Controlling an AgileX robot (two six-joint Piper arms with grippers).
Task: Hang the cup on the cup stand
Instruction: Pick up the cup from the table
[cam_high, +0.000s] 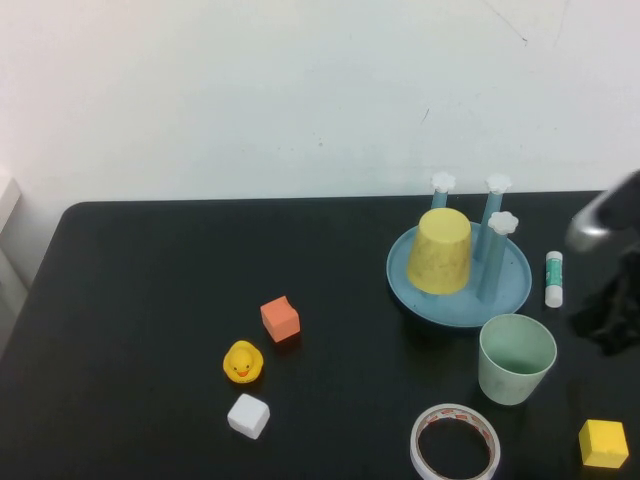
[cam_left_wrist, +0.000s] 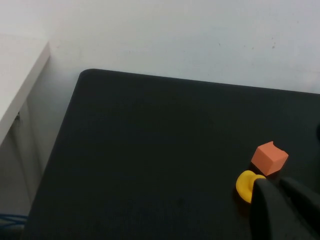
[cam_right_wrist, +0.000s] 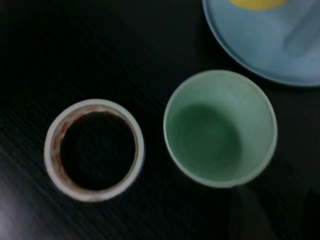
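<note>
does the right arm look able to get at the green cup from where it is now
Probably yes. The green cup stands upright and open beside the cup stand, apart from the tape roll. The right gripper hovers close by, nothing between them.

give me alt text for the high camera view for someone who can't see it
A mint-green cup stands upright on a black table in front of the blue cup stand, where a yellow cup is already upturned. The right gripper hovers blurred at the right edge; the left gripper is out of view. Tape roll, duck, blocks and glue stick lie around.
</note>
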